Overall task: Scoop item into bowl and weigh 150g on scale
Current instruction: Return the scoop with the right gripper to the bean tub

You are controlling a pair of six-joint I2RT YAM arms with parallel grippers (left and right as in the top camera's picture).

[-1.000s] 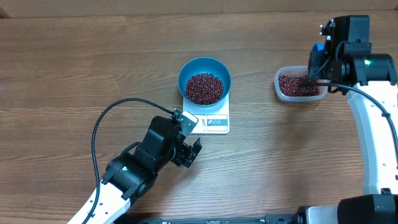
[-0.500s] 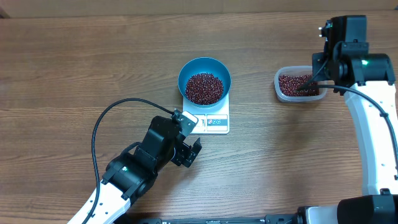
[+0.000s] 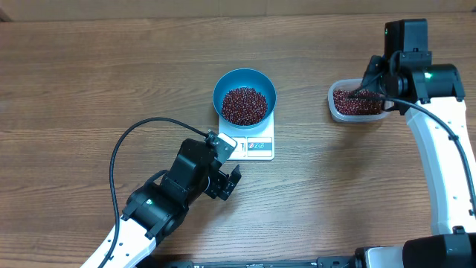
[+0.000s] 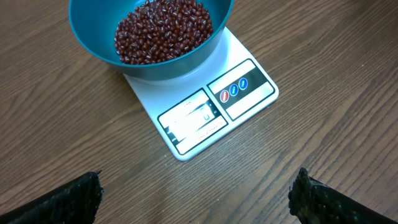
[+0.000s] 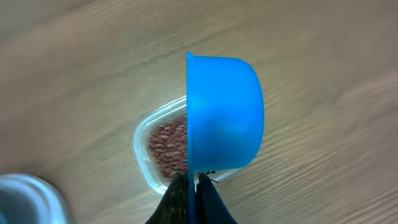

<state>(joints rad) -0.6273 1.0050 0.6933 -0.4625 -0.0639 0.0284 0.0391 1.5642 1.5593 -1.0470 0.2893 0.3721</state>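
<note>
The teal bowl (image 3: pixel 245 78) stands on the white scale (image 3: pixel 256 147), and it holds a heap of red-brown beans (image 3: pixel 244 105). In the left wrist view the bowl (image 4: pixel 168 70), its beans (image 4: pixel 161 28) and the scale (image 4: pixel 249 102) lie just ahead of my left gripper (image 4: pixel 199 199). That gripper is open and empty, with bare wood between its fingers (image 4: pixel 74 199). Overhead, the left gripper (image 3: pixel 227 181) sits near the scale's front left corner. My right gripper (image 5: pixel 193 186) is shut on the handle of a bright blue scoop (image 5: pixel 224 112), over the tub.
A clear plastic tub (image 3: pixel 334 104) of beans (image 3: pixel 355 102) stands at the right, under the right gripper (image 3: pixel 372 83). The right wrist view shows the tub (image 5: pixel 142 152) partly behind the scoop. A black cable (image 3: pixel 119 152) loops left of the left arm.
The right wrist has turned and shifted slightly left over the tub with the scoop. The left arm, bowl and scale have not moved.
</note>
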